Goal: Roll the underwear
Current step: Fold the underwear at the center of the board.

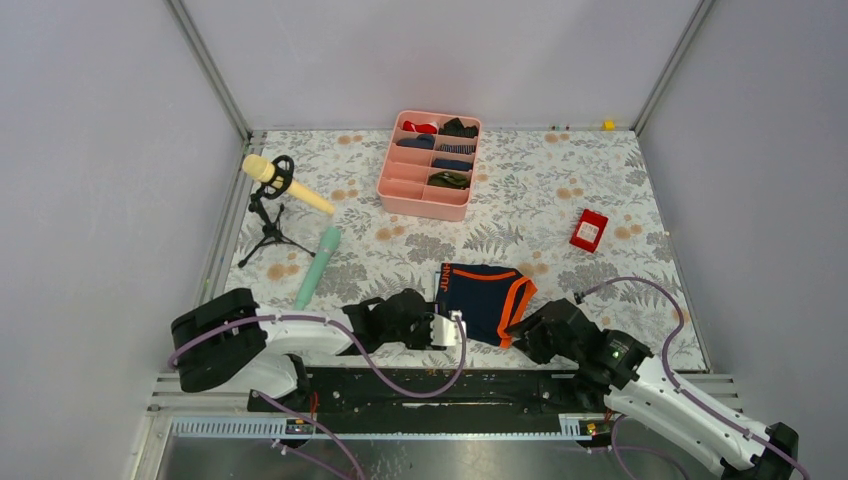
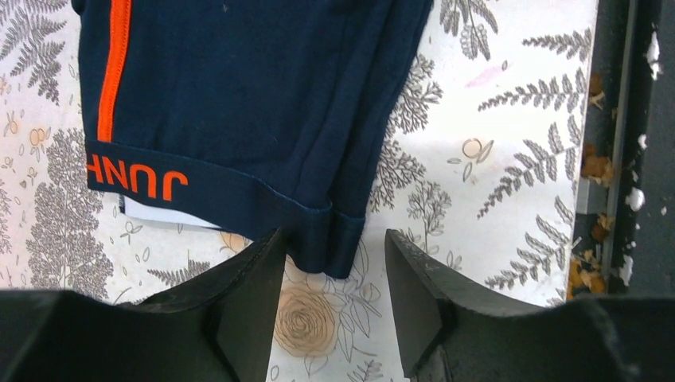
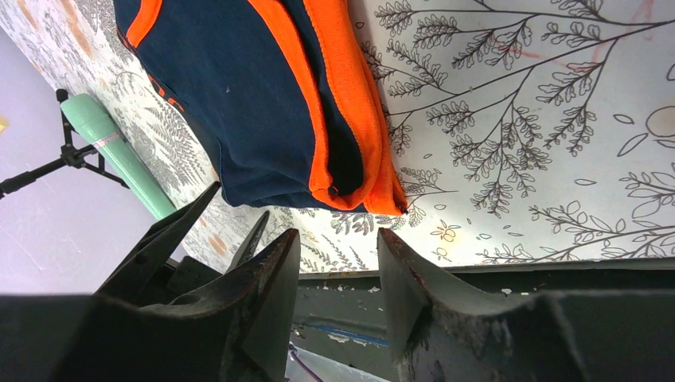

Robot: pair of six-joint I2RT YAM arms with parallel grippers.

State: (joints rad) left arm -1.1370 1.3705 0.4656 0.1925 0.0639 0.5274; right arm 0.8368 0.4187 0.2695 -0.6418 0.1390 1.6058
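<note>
The underwear [image 1: 485, 298] lay folded flat on the tabletop [image 1: 600, 180] near its front edge, between my two pincers. My left pincer [image 2: 334, 236] stood open at the garment's near left corner, the cloth's tip just between the black fingers [image 2: 247, 278] without being pinched. My right pincer [image 3: 338, 235] stood open too, with nothing in it, close to the orange-edged corner on the other side.

The cloth was soft dark navy knit, with a bright orange stripe, orange lettering on the band and a white label [image 2: 159, 213] peeking from under it. The tabletop carried a pale covering printed with ferns and flowers.

Farther out, well apart, stood a pink tray [image 1: 422, 205] of compartments holding small rolled garments. To the left lay a mint green cylinder [image 1: 318, 265] beside a yellow foam-headed stick [image 1: 285, 185] on a black tripod [image 1: 268, 232]. A small red box [image 1: 589, 230] lay to the right.
</note>
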